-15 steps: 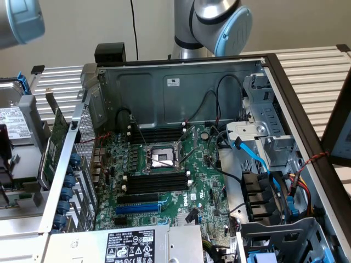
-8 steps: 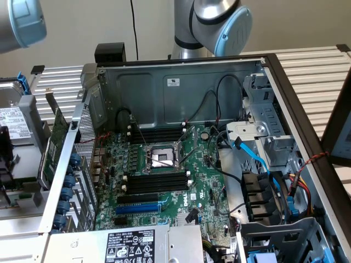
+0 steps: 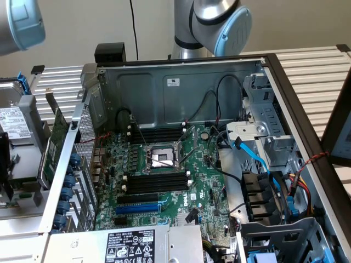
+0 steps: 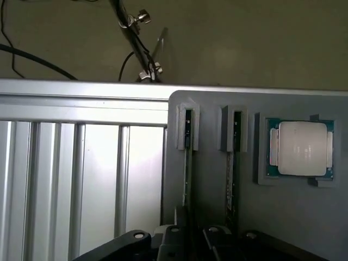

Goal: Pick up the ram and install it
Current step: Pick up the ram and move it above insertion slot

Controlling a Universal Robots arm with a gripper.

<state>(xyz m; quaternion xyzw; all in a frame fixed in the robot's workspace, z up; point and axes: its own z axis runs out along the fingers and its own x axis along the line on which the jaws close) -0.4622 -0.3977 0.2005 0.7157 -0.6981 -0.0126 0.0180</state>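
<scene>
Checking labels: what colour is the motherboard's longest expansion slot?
The expansion slot is blue, best seen in the exterior view.

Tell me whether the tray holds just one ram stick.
No, one ram stick and a second ram stick stand on edge in the grey tray.

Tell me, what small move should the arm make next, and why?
Probably draw the ram straight out of its grey holder. The gripper is at that stick, the one farther from the processor, and it sits on edge in the tray.
</scene>
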